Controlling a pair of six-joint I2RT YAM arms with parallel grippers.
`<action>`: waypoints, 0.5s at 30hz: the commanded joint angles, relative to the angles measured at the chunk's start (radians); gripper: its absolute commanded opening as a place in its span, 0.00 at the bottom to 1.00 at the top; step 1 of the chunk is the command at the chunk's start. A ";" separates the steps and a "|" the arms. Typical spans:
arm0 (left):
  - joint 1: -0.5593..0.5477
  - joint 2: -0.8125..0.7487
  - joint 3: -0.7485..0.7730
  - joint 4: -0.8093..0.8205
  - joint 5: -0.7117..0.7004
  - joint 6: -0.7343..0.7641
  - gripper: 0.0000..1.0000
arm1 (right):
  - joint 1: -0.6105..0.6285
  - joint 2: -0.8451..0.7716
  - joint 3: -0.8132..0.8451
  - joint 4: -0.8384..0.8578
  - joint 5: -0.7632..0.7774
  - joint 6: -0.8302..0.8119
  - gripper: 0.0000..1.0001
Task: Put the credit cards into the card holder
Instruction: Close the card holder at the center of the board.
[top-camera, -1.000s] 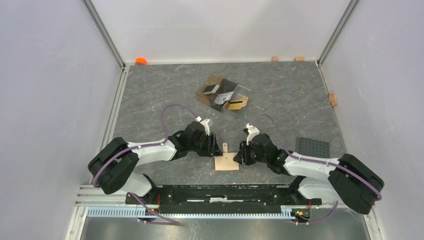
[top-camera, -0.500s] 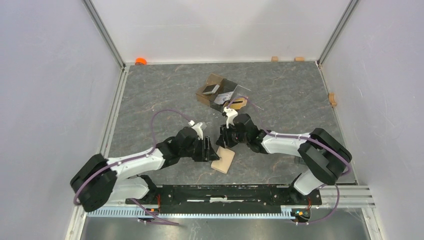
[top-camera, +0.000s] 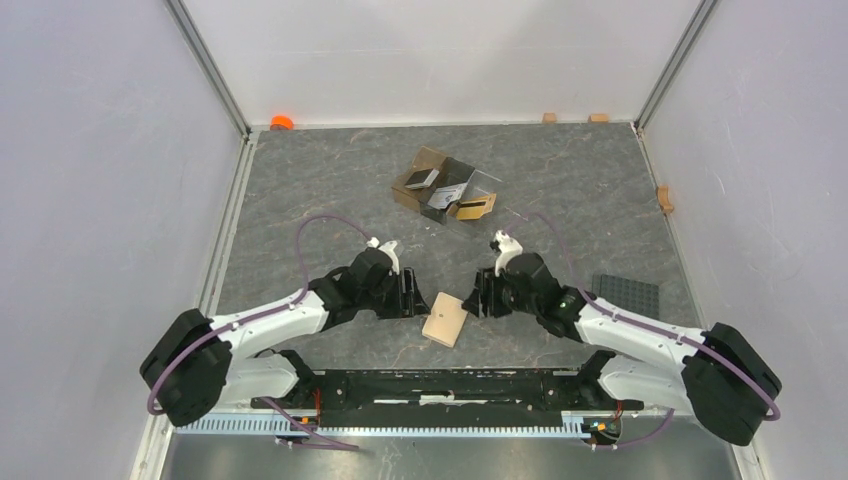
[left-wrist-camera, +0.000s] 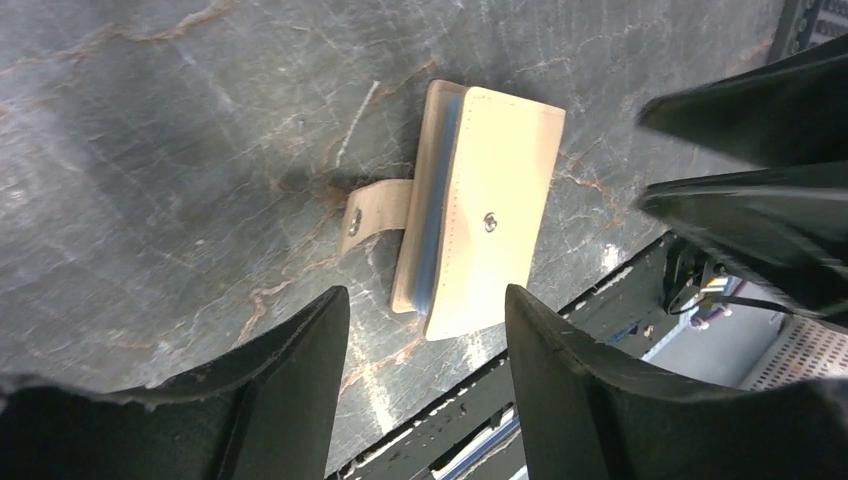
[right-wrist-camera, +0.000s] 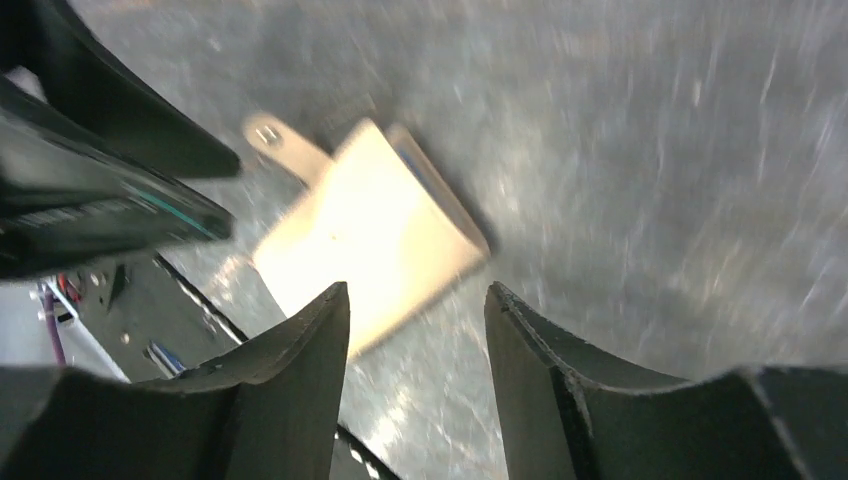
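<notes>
One tan card holder (top-camera: 445, 319) lies folded flat on the grey table (top-camera: 300, 200), near the front edge, its snap tab (left-wrist-camera: 375, 207) unfastened and sticking out sideways. The left gripper (top-camera: 412, 295) hovers just beside it, fingers spread, nothing between them. The right gripper (top-camera: 478, 297) faces it from the other side, jaws apart too, though that wrist view is blurred, so contact is hard to call. The credit cards (top-camera: 420, 179) sit well apart, in the clear box (top-camera: 482, 184) farther back.
</notes>
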 joint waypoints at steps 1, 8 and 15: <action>0.001 0.037 0.003 0.136 0.075 0.019 0.64 | -0.001 -0.032 -0.133 0.105 -0.087 0.202 0.56; -0.035 0.111 -0.062 0.295 0.133 -0.062 0.51 | -0.001 0.042 -0.144 0.188 -0.133 0.221 0.51; -0.091 0.194 -0.049 0.315 0.091 -0.109 0.41 | -0.001 0.109 -0.138 0.257 -0.142 0.241 0.47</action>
